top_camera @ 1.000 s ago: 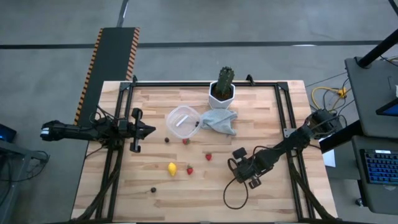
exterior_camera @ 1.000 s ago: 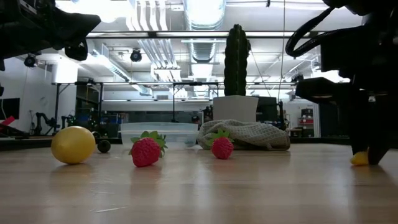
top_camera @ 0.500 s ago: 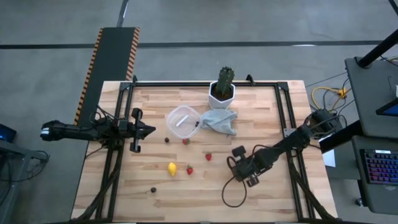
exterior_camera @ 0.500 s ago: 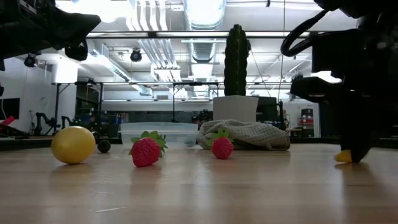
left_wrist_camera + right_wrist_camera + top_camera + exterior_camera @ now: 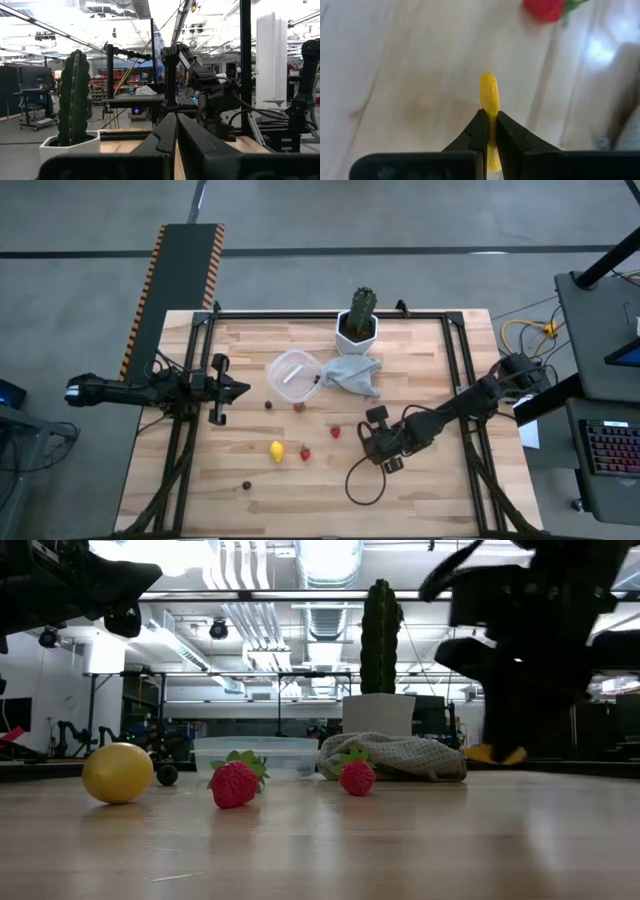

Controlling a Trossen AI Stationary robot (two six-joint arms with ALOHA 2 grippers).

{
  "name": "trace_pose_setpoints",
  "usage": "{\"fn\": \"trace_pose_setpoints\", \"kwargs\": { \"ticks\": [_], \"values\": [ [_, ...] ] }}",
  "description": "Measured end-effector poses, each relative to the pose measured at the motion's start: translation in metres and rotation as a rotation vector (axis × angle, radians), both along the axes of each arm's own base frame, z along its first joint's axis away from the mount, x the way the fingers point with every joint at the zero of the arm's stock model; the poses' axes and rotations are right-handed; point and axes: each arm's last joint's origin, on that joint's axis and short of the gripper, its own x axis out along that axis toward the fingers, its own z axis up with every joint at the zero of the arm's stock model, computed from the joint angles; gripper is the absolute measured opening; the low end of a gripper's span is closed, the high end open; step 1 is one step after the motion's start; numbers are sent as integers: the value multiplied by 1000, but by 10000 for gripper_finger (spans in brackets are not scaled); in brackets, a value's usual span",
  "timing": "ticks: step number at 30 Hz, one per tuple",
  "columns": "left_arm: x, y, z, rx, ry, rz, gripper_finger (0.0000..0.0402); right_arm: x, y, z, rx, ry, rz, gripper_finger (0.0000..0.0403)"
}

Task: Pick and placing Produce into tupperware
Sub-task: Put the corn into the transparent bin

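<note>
No readable writing anywhere.

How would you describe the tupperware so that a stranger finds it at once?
Start at the green cactus in its white pot at the table's far edge. Just left of the crumpled cloth beside it lies the tupperware: round, clear, whitish-rimmed, the only see-through thing there.

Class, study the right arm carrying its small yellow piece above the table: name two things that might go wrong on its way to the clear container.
1. The right end effector pinches the thin yellow piece only at its lower part, so it may twist or slip out mid-carry.
2. The cloth lies right beside the container, between it and the arm; a low approach might snag it. A strawberry also lies near that path and may get knocked.
</note>
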Motion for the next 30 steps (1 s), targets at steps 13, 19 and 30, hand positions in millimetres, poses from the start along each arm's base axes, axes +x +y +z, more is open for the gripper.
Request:
{"fn": "trace_pose_setpoints", "kwargs": {
  "ticks": [13,19,30],
  "values": [
    [0,0,0,0,-5,0,0,37,-8,43,-63,-200,-2,18],
    [0,0,0,0,-4,-1,0,57,-19,65,-65,-324,11,18],
    [0,0,1,0,-8,0,0,81,-58,79,-112,-489,5,17]
  ]
}}
